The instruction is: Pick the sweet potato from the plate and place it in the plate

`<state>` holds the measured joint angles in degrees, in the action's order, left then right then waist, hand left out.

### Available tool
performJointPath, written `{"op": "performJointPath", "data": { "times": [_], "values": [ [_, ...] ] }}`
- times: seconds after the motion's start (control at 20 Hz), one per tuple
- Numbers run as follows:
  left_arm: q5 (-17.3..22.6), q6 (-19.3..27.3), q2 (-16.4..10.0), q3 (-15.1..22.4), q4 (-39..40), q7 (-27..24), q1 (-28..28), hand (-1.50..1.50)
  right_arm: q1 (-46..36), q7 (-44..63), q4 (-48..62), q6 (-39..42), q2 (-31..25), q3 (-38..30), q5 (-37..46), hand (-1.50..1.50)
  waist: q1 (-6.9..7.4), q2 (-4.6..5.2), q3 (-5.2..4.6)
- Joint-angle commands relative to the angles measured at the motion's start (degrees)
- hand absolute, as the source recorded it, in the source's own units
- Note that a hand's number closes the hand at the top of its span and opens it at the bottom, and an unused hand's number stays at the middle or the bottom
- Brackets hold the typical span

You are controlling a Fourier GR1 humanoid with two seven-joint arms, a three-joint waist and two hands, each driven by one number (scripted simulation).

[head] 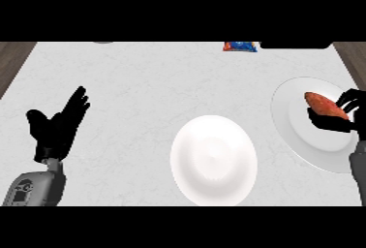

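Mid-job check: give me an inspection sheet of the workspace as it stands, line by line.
Surface: pale marbled counter, no spills seen.
Job's things: sweet potato over the right plate, lifted or not cannot tell; centre plate holds nothing.
Clutter: blue and orange packet at the far edge, partly cut off.
Hands: right hand curled round the sweet potato; left hand open, resting at the left, fingers up.
Cables: nothing seen.
Surroundings: brown wood strips beside the counter at left and right.
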<state>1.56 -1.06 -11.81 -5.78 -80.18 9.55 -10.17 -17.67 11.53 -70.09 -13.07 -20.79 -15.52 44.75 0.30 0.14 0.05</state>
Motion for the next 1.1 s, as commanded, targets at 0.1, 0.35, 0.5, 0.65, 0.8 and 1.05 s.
{"op": "performJointPath", "data": {
  "times": [0.1,0.35,0.5,0.65,0.8,1.05],
  "values": [
    [-1.3,0.5,0.5,0.4,2.3,-1.1,-1.9,0.0,-4.8,-10.9,15.3,6.7,-4.0,-3.5,-8.1,-1.5,0.21,0.18,0.01],
    [-0.5,-0.1,1.4,0.2,0.2,-1.1,0.8,0.0,-2.7,-20.8,13.2,-2.5,-1.2,-3.5,-8.2,-1.5,-0.06,-0.04,-0.02],
    [-0.5,-0.9,-0.4,-0.7,-0.3,-1.3,1.9,0.0,-2.9,-26.7,8.0,-0.6,-1.3,-5.9,-14.3,-1.5,-0.28,-0.17,-0.01],
    [-0.9,1.5,0.8,0.1,-3.9,3.5,0.3,0.0,-2.9,-30.6,1.0,4.9,0.7,-7.1,-22.2,-1.5,-0.96,-0.63,0.02],
    [-0.6,0.2,0.2,-1.1,-0.1,-0.3,1.3,0.0,-2.3,-25.3,-4.5,7.3,1.9,-9.1,-27.0,-1.5,-0.97,-0.36,-0.08],
    [0.0,-0.5,-0.5,-1.4,-1.2,1.3,0.0,0.0,-1.2,-13.6,-6.2,16.6,2.4,-12.6,-37.7,-1.5,-1.09,-0.41,-0.09]
  ]
}}
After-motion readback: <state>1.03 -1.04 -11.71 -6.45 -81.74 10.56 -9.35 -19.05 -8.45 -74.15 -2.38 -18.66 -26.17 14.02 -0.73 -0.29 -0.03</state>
